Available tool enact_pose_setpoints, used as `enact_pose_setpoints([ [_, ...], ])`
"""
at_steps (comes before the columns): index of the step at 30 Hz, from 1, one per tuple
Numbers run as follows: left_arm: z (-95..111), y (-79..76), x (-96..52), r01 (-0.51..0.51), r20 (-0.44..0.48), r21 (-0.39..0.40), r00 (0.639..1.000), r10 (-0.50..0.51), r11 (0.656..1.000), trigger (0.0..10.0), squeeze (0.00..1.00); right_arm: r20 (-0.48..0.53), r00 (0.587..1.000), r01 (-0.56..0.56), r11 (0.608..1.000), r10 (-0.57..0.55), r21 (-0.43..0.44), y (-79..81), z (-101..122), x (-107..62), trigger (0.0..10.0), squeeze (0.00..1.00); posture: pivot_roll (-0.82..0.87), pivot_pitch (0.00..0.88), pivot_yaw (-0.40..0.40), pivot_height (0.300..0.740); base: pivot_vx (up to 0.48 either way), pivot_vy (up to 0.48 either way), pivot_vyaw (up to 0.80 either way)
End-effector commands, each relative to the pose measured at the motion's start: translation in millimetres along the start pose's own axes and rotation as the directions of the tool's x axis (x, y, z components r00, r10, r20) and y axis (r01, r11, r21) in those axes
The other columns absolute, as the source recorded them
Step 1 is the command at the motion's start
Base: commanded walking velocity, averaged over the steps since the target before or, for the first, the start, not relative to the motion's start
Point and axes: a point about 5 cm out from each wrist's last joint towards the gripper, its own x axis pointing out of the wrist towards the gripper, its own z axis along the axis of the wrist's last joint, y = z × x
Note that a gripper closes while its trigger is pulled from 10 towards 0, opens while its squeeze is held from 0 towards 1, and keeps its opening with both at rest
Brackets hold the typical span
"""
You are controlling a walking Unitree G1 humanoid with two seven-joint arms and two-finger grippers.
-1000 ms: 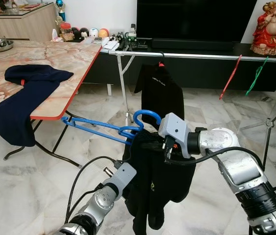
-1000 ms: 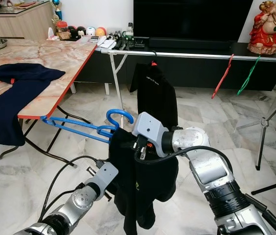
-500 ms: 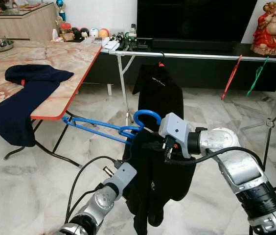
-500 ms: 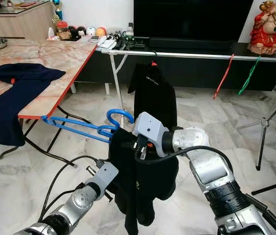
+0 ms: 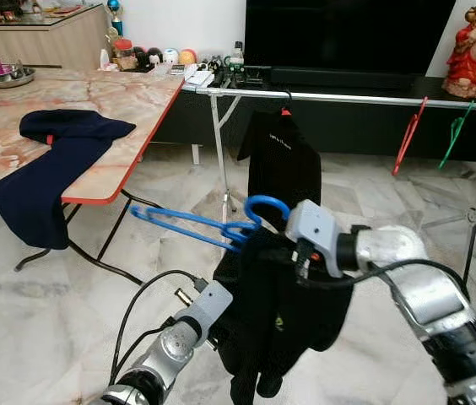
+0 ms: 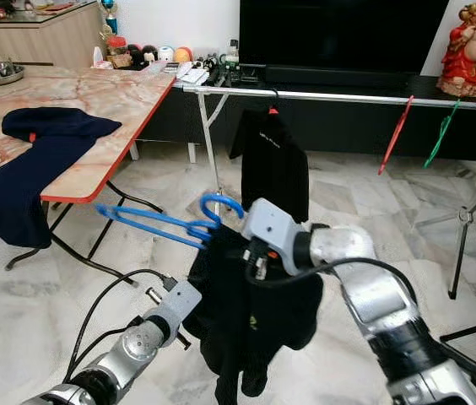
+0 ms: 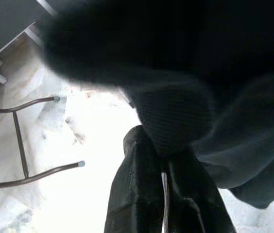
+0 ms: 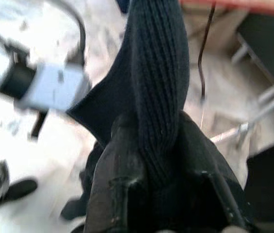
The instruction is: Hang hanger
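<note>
Right wrist view: right gripper (image 8: pixel 159 160) clamps the black ribbed garment (image 5: pixel 276 325) partly draped on the blue hanger (image 5: pixel 213 226), held before the clothes rail (image 5: pixel 348 98). Left gripper (image 7: pixel 163 160) pinches its lower fold.

Both grippers — left (image 7: pixel 163 160), right (image 8: pixel 159 145) — clamped tight.

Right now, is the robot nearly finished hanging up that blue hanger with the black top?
Not yet. Done: the black top is partly draped on the blue hanger. In hand: the right gripper is pinching the top's ribbed fabric and the left gripper is shut on it lower down, carrying it above the floor. Left: get the top fully onto the hanger and hook it onto the silver rail, where another black shirt already hangs.
</note>
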Motion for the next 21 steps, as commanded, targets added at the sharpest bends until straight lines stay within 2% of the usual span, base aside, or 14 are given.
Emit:
enact_pose_setpoints([
  [1,-9,-3.3,-2.5,0.013,-0.044,0.004,0.999,-0.013,1.0,0.0,0.0,-0.024,0.997,0.07,0.997,-0.069,0.02,-6.4,-10,-16.3,0.0,0.0,-0.07,0.038,-0.04,0.74,0.0,0.0,0.0],
  [4,-12,-2.4,-3.3,0.012,-0.053,0.001,0.999,-0.012,1.0,0.0,0.0,-0.063,0.994,0.089,0.995,-0.086,0.046,-4.1,-24,-22.8,0.0,0.0,-0.07,0.042,-0.037,0.74,0.0,0.0,0.0],
  [7,-17,-1.4,-5.3,0.016,-0.069,-0.003,0.997,-0.016,1.0,0.0,0.0,-0.111,0.988,0.116,0.988,-0.105,0.098,3.0,-46,-34.9,0.0,0.0,-0.07,0.047,-0.03,0.74,0.0,0.0,0.0],
  [14,-23,-1.1,-7.7,0.027,-0.084,-0.003,0.996,-0.027,1.0,0.0,0.0,-0.118,0.987,0.124,0.977,-0.104,0.175,13.8,-69,-50.8,0.0,0.0,-0.07,0.054,-0.023,0.74,0.0,0.0,0.0],
  [19,-24,-2.6,-8.3,0.043,-0.088,0.001,0.995,-0.042,0.999,0.0,0.0,-0.041,0.999,0.041,0.978,-0.034,0.205,25.0,-74,-60.9,0.0,0.0,-0.07,0.058,-0.018,0.74,0.0,0.0,0.0],
  [21,-24,-2.1,-8.5,0.042,-0.085,0.005,0.996,-0.042,0.999,0.0,0.0,-0.063,0.995,-0.06,0.968,0.078,0.243,37.8,-87,-72.0,0.0,0.0,-0.07,0.061,-0.017,0.74,0.0,0.0,0.0],
])
